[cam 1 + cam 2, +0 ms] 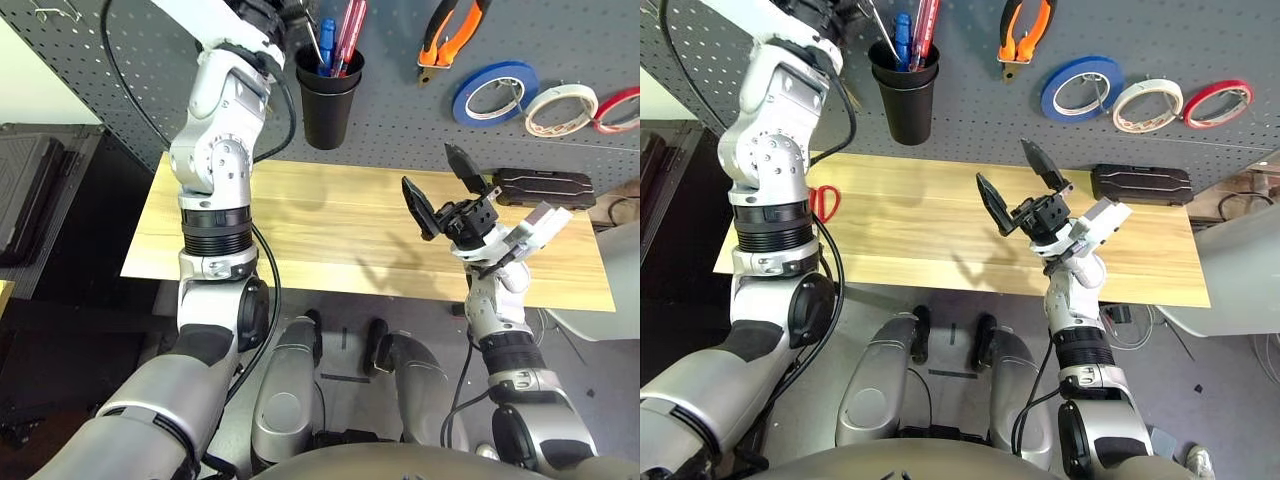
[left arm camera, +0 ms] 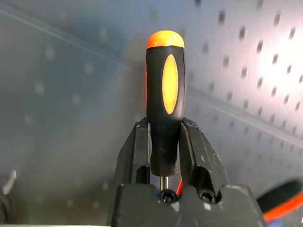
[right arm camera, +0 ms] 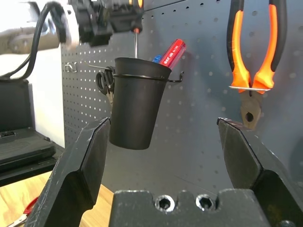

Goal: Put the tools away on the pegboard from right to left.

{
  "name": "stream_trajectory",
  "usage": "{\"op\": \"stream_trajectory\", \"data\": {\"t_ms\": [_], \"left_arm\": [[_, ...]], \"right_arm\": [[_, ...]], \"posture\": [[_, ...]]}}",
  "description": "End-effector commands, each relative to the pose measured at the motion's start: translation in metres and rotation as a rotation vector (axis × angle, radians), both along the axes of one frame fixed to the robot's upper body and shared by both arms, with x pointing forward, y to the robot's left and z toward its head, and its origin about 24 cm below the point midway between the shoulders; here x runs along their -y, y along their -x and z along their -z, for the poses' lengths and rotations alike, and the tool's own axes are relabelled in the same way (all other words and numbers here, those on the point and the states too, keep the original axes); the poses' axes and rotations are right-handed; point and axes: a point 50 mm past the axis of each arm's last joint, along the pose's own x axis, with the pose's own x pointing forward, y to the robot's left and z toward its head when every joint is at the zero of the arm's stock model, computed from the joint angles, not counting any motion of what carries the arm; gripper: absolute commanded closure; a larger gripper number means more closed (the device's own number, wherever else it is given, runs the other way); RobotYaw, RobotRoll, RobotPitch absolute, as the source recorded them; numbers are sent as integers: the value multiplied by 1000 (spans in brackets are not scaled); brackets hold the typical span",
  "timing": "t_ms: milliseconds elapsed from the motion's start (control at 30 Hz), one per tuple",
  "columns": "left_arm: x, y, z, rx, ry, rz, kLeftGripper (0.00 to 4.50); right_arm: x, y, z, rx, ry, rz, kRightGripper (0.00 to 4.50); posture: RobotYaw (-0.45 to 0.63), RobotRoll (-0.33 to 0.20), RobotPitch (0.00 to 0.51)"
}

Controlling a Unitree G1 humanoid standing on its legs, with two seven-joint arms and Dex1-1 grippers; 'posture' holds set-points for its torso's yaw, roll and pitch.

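- Done, by the look of it: the white tape roll (image 1: 561, 108) hangs on the pegboard (image 1: 400, 130) at about 3 o'clock of the blue roll (image 1: 494, 92), and the orange-and-black-handled pliers (image 1: 452, 32) hang at about 11 o'clock of that blue roll.
- In hand: the left tool (image 2: 163, 163) is clamped on the slim screwdriver (image 2: 164, 94), its shaft pointing down into the black cup (image 3: 137, 101).
- Left: the red-handled scissors (image 1: 824, 202) lie on the worktop (image 1: 330, 230), at its left edge.
- The right tool (image 1: 440, 190) hangs over the worktop, jaws spread wide, holding nothing.
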Motion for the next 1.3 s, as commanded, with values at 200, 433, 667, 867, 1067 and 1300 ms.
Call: {"op": "stream_trajectory", "data": {"t_ms": [200,433,667,867,1067,1300], "left_arm": [[-3,10,-2,31,-14,-9,1202],[-23,32,-24,86,37,-89,22],[-51,55,-26,49,-27,-165,22],[-63,75,4,-57,-57,-207,22],[-82,85,36,-173,-73,-298,22],[-91,87,68,-270,-68,-334,22]], "right_arm": [[-2,3,1,2,32,-1,0],[-5,2,2,-26,32,-3,0],[-13,-4,5,-144,133,7,0],[-22,-8,6,-240,231,-3,0],[-30,-10,7,-273,339,39,0],[-36,-17,7,-354,379,241,0]], "posture": [[143,0,254],[163,0,256],[213,0,271],[255,0,287],[289,0,303],[300,0,318]]}}
